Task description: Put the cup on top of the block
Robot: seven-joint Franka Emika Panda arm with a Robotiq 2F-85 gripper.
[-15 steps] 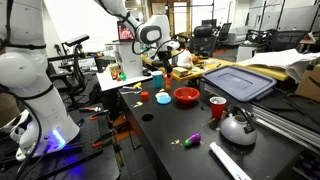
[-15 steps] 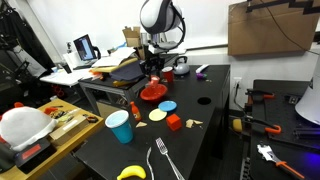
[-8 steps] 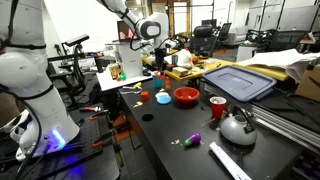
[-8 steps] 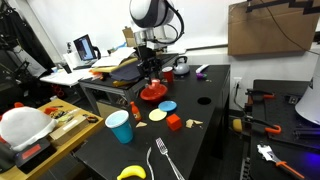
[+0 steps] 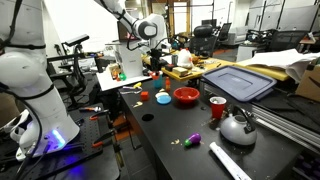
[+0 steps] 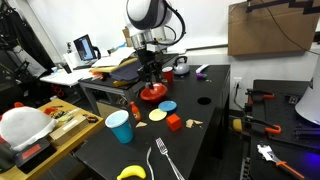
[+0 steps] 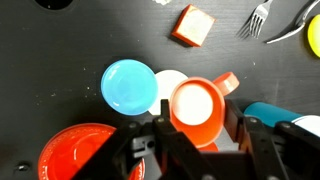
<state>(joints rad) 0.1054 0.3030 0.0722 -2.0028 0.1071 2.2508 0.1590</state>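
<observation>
In the wrist view my gripper [image 7: 196,128] is shut on the small orange-red cup [image 7: 195,105], whose pale inside faces the camera. The cup hangs above the dark table. The small red block [image 7: 192,25] lies on the table apart from the cup, towards the top of that view. In both exterior views the gripper [image 6: 150,72] [image 5: 155,68] hangs above the table near the red bowl. The red block [image 6: 174,122] sits nearer the table's front, next to two flat discs.
A wide red bowl [image 6: 153,93] [image 7: 75,155], a blue disc [image 7: 128,85], a pale disc [image 7: 170,85], a light blue cup [image 6: 120,126], a fork [image 6: 163,160] and a banana [image 6: 131,173] lie around. A red mug [image 5: 217,107] and a kettle [image 5: 237,127] stand farther along.
The arm has shifted slightly sideways over the table, towards the left in the first exterior view, with the gripper staying shut.
</observation>
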